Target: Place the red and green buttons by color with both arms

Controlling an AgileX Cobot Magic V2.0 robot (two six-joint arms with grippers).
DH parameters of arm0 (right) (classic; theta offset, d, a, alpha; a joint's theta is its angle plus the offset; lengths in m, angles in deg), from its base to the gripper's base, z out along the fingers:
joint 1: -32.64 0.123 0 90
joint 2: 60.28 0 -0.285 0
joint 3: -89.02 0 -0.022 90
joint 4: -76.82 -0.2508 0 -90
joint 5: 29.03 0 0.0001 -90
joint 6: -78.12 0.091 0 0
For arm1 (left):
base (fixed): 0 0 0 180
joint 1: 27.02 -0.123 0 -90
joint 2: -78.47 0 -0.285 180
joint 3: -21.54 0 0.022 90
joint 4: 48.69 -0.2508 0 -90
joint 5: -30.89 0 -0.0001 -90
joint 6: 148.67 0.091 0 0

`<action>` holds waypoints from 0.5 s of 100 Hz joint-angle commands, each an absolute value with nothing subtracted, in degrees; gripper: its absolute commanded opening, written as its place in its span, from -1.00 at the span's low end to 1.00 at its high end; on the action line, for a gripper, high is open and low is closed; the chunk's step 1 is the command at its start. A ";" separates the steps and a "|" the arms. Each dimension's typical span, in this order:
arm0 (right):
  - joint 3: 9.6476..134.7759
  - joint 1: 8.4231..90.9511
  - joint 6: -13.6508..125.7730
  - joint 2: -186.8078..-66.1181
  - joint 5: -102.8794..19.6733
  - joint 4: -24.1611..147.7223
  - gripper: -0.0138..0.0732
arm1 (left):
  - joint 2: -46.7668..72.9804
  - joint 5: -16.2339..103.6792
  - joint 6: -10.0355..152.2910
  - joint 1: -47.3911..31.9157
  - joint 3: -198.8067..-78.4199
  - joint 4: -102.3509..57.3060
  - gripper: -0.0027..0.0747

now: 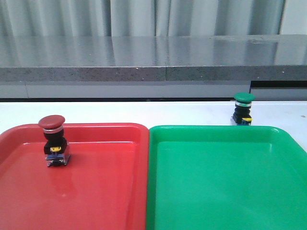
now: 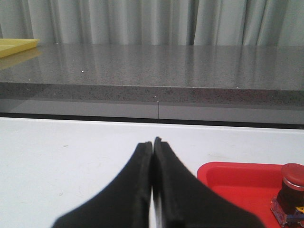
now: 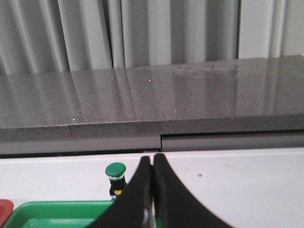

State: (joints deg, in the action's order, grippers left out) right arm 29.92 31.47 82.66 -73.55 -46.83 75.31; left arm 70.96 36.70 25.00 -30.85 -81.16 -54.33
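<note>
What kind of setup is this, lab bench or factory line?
Likely a lab test bench: a white table with a red tray and green tray for sorting, a grey stone-look counter, and curtains behind.

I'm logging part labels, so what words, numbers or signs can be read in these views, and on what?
None can be read.
Red-capped push-button switch: its yellow tab is too small and blurred to show marks.
Green-capped push-button switch: likewise.
Red plastic tray, green plastic tray: no print visible.

Red tray (image 1: 96,191) and green tray (image 1: 225,191): glossy smooth plastic. Counter (image 1: 153,60): polished speckled stone. Table (image 2: 57,161): matt white. Gripper fingers (image 3: 164,199): matt black.
</note>
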 commanded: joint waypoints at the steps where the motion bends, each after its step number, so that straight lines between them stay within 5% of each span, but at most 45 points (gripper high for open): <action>1: 37.93 31.37 82.64 -79.97 -50.75 75.21 -0.84 | 72.73 32.16 24.64 -30.99 -78.80 -54.27 -0.98; 28: 56.15 31.37 81.26 -98.78 -71.47 75.16 -0.84 | 72.73 32.16 24.64 -30.99 -78.80 -54.27 -0.98; 50: 58.64 31.37 81.30 -107.04 -72.45 75.05 -0.84 | 72.73 32.16 24.64 -30.99 -78.80 -54.27 -0.98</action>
State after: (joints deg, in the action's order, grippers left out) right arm 56.57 31.47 81.97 -104.48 -75.07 75.31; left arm 70.96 36.70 25.00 -30.85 -81.16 -54.33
